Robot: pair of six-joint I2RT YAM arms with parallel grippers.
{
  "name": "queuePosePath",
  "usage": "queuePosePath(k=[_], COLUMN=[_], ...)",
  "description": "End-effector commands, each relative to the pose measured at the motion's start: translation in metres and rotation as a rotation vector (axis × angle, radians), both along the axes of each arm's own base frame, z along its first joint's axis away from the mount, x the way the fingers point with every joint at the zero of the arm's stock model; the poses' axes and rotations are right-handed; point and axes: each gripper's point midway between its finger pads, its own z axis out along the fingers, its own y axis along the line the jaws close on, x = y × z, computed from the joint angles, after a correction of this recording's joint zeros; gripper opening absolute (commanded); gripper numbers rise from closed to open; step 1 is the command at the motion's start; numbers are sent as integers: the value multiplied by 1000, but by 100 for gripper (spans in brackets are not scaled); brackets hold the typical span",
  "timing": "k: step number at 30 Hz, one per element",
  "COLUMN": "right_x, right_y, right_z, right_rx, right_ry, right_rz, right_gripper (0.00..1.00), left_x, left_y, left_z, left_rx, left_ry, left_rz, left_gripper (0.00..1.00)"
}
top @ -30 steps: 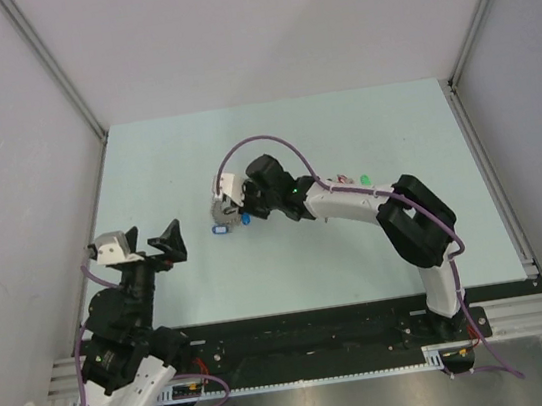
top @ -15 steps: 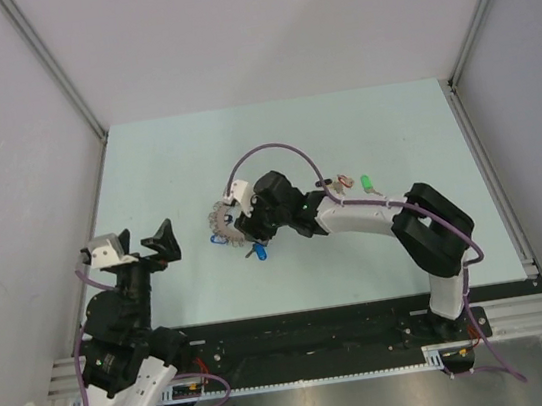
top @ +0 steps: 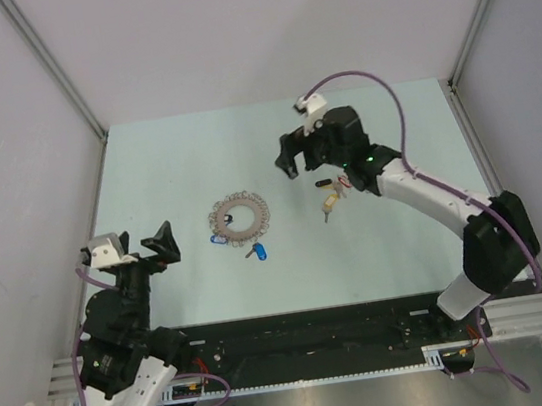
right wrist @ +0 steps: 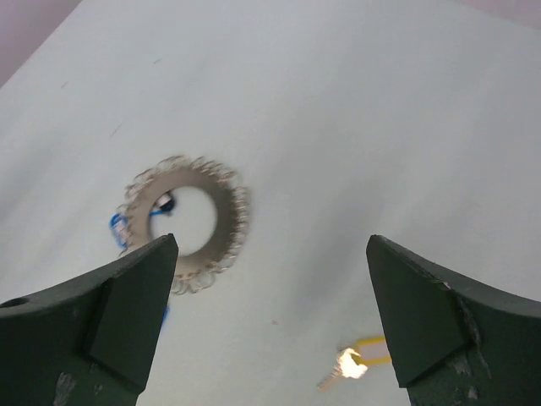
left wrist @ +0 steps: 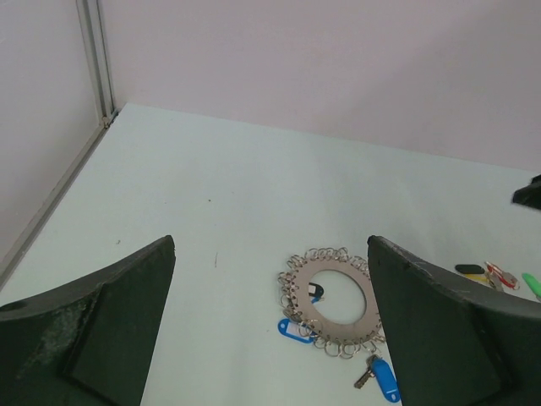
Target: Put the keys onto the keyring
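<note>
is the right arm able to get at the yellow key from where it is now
Likely yes: the right fingers hang open well above and a little to one side of the yellow key, which lies on bare table with nothing over it.

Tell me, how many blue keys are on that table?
2. One blue key lies at the keyring's near-left rim; another sits just beside the ring, nearer the arms. The right arm may hide more.

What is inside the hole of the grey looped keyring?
A small dark key head with a blue trace sits against the inner edge of the grey metal keyring; otherwise only pale table shows. What continues beneath the ring is covered.
</note>
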Motion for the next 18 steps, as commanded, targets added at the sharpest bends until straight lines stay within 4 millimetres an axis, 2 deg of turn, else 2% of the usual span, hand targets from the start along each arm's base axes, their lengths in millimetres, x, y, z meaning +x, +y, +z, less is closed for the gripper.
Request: queuePosePath(k=[1, 2, 3, 4, 5, 6, 8, 9, 12, 13, 14, 18], right_x=[16, 24, 23, 17, 14, 6, -5, -18, -43, -61, -70, -115], right_y=[-84, -112, -132, -147, -160, -189, -217, -235, -266, -275, -284, -303], right_z=[38, 42, 37, 54, 57, 69, 76, 87, 97, 109, 110, 129], right_rx=[95, 103, 96, 132, 141, 155, 149, 154, 123, 126, 118, 166], right_ry=[43, 45, 67, 45, 41, 8, -25, -66, -130, -184, -198, -321], right_rz=[-304, -383, -442, -479, -505, -585, -674, -715, -822, -838, -874, -917], right_gripper=[100, 100, 100, 99, 100, 100, 100, 100, 100, 100, 100, 100], left_x=[-3, -3, -4, -5, -6, -8, -11, -12, -17, -19, -20, -23], left_y=[8, 8, 9, 10, 10, 11, 12, 15, 21, 22, 23, 28], left_z=[16, 18, 19, 21, 22, 25, 28, 28, 32, 33, 32, 33], left_rx=[-39, -45, -60, -76, -92, -121, -130, -137, -138, -137, -135, -148], left_ry=[-24, -28, -34, -41, -46, -62, -80, -91, -107, -113, -116, -140], left_rz=[38, 40, 44, 45, 46, 46, 42, 57, 74, 78, 81, 96], left_gripper=[100, 100, 100, 100, 100, 100, 100, 100, 100, 100, 100, 100])
